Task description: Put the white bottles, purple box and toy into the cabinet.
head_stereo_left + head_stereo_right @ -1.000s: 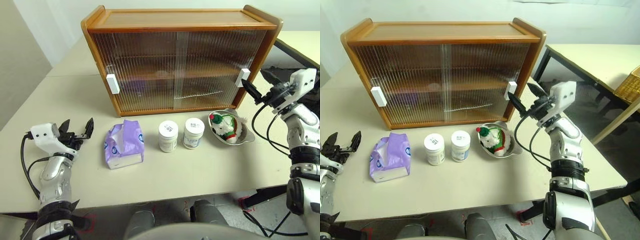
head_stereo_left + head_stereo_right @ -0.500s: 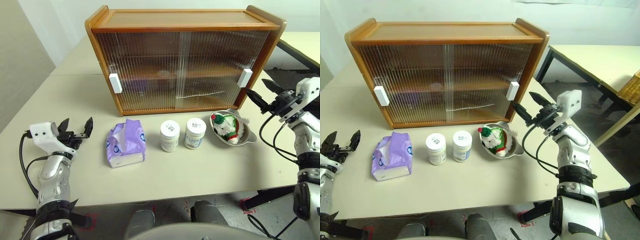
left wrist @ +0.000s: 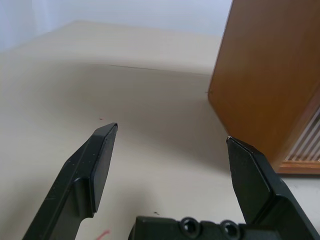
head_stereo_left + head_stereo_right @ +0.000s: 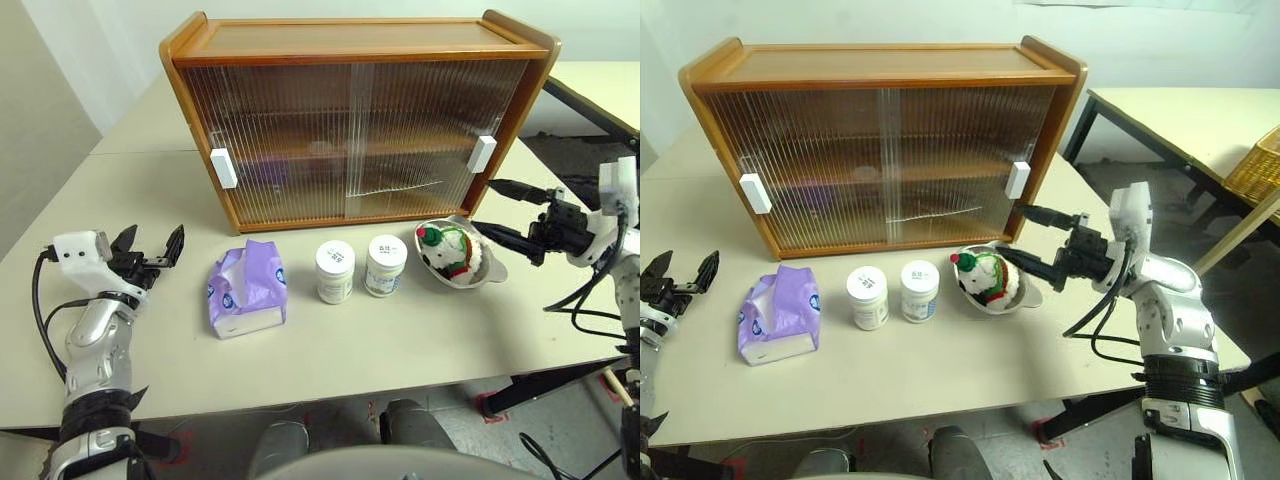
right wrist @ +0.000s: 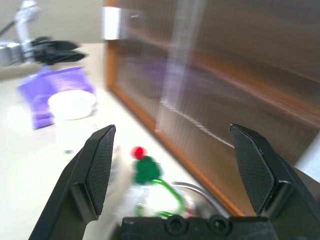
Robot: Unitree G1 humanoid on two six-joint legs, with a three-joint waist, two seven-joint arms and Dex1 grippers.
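The left gripper point(image 4: 150, 250) sits at about eight o'clock in the head view, forearm rising from below, its two black fingers spread wide and holding nothing. The right gripper point(image 4: 500, 210) reaches in from three o'clock, pointing roughly level toward nine o'clock, fingers apparently parted and empty.

beige table point(image 4: 400, 345), cabinet point(image 4: 355, 110), purple box point(image 4: 246, 289), white bottles point(image 4: 335, 271), bowl point(image 4: 495, 268)

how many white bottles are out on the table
2. The left white bottle and the right white bottle stand side by side before the cabinet, between the purple box and the toy.
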